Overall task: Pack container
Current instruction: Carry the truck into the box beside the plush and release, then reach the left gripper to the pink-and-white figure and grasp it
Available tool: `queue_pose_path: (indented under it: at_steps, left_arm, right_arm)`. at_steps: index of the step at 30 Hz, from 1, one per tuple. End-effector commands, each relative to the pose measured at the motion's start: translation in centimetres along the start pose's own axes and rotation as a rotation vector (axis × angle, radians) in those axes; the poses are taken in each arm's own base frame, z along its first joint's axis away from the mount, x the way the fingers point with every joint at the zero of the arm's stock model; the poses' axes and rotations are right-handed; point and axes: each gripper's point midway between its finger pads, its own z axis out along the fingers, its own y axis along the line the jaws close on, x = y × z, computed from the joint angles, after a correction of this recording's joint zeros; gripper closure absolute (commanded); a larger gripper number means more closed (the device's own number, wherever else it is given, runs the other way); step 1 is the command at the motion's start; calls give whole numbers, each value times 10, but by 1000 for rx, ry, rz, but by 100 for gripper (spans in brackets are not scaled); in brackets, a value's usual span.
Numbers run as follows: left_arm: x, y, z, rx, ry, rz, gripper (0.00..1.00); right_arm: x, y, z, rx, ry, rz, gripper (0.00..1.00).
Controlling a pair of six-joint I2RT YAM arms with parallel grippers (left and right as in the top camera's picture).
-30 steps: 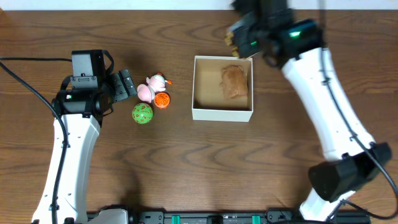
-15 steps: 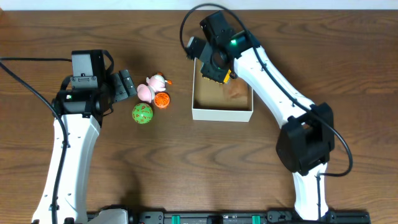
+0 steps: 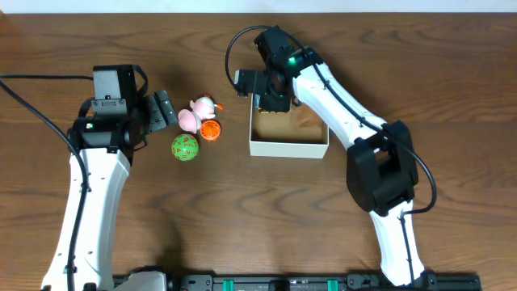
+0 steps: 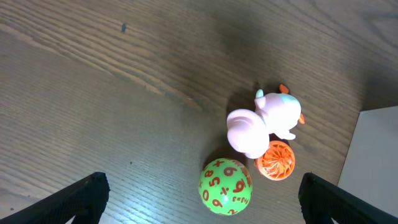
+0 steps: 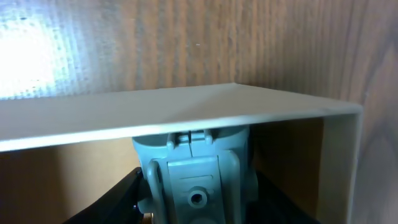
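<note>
The container, a square white box (image 3: 287, 149) with a tan inside, sits mid-table and holds a brown toy (image 3: 309, 118). My right gripper (image 3: 271, 99) is over the box's far-left corner. In the right wrist view it (image 5: 196, 208) is shut on a grey-blue plastic toy (image 5: 193, 168), just inside the box's white wall (image 5: 186, 115). My left gripper (image 3: 164, 109) is open and empty, left of three toys. In the left wrist view (image 4: 202, 186) its fingers are spread wide either side of the green number ball (image 4: 226, 186).
A pink-and-white animal toy (image 3: 198, 113), a small orange ball (image 3: 210, 130) and the green ball (image 3: 184, 147) lie together left of the box. All three show in the left wrist view, the pink toy (image 4: 264, 121) above the orange ball (image 4: 275, 160).
My right arm swung from beyond the box's far-right corner across to its far-left corner and lowered the grey toy into it. The left arm and the three toys have not moved.
</note>
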Motion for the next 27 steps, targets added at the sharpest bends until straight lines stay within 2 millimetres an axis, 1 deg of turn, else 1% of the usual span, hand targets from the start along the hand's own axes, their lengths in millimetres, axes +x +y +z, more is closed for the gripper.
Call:
queue_pose_path:
  at_steps: [1,2,4,8,9,11,12,13,14,15,17,19,22,24,25,27]
  left_arm:
    - [-8,-1,-5,7,-18,-7,2]
    - [-8,-1,-5,7,-18,-7,2]
    - [-8,-1,-5,7,-18,-7,2]
    - [-8,-1,-5,7,-18,-7,2]
    - [-8,-1,-5,7,-18,-7,2]
    - [-9,-2,-5,9,-22,-13,2]
    - [-10,-2,-5,12,-29,-20,2]
    - [-10,-3,-5,19,-25,-26,2]
    - [-7,-6,-5,32,-11,-25,2]
    - [-5,-5,-5,30,-2,-25,2]
    - [-1,-4,-5,26,11,-24,2]
    - [1,-10,-5,62,22,-22,2]
    - [8,-31,-4,167,61,41,1]
    - [18,-35,6,163,107,79,2]
    - [26,-36,14,157,145,101,3]
    - [41,-37,30,139,224,122,5]
  right_arm:
    - [-4,-14,-24,77,4,130,1]
    - [-5,-16,-33,90,-2,173,1]
    - [-8,-19,-59,117,-27,233,1]
    - [-15,-35,-122,195,-128,412,1]
    - [-14,-38,-135,212,-149,450,1]
    - [-6,-47,-163,246,-189,553,1]
    - [5,-54,-180,264,-211,652,1]
    - [13,-60,-189,275,-224,724,1]
    - [27,-67,-199,286,-239,837,1]
    - [43,-74,-208,289,-251,951,1]
    - [71,-82,-217,258,-271,1123,1]
    - [103,-86,-220,185,-288,1293,1]
    - [148,-87,-219,106,-267,1486,1]
    - [174,-86,-217,86,-237,1582,1]
    - [187,-84,-216,83,-216,1627,1]
    - [205,-82,-213,77,-181,1681,1]
